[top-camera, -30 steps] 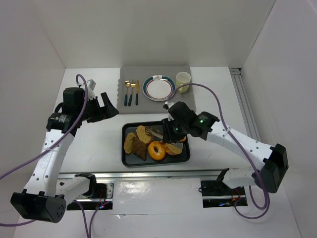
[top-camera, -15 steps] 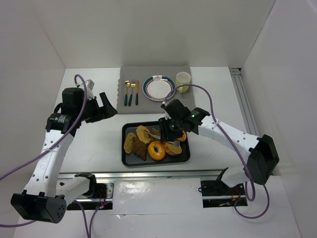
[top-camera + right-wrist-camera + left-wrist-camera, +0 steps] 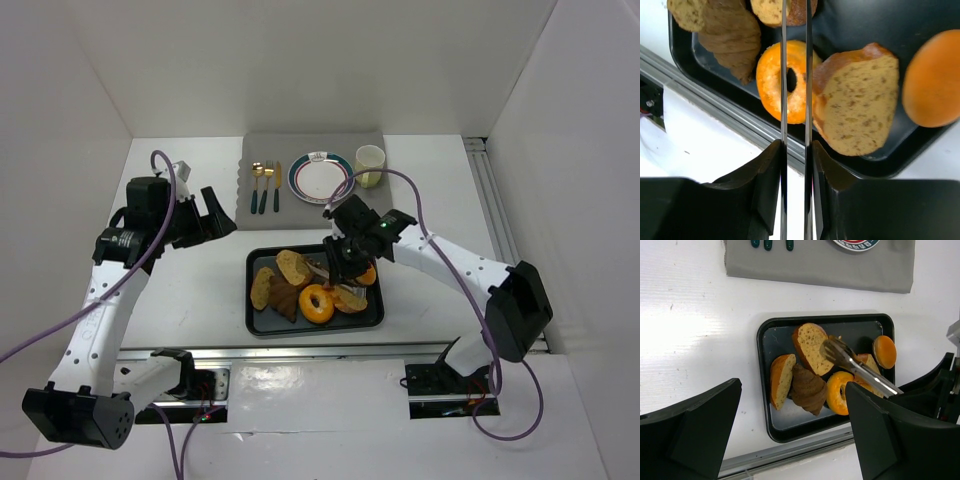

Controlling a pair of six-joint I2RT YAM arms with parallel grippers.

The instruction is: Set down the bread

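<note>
- The right end effector (image 3: 795,147) is clamped on a pair of tongs (image 3: 860,371). The 2 blades run out ahead of it nearly together, with only a thin gap between them.
- The blade tips lie at the far end of its reach, on the cut face of a bread slice (image 3: 810,347) in the black tray (image 3: 780,340). Whether they truly pinch it, I cannot tell.
- Directly beneath the blades lies a donut (image 3: 770,82). A second seeded slice (image 3: 860,100) sits just to the right, and a croissant (image 3: 807,387) lies ahead and to the left.
- The left end effector (image 3: 220,212) hangs over the bench (image 3: 200,285), well off to the side of the tray. Its fingers are wide apart with nothing between them.
- I take this to be the pick-up, with the plate (image 3: 320,185) beyond the right end effector as the likely landing spot.
- To do it well, 1 blade should go under the crust edge and 1 on top.
- The squeeze should stay steady and the lift go straight up past the tray rim before swinging forward.
- The slice should stay level, since such a narrow hold could let it pivot and drop.
</note>
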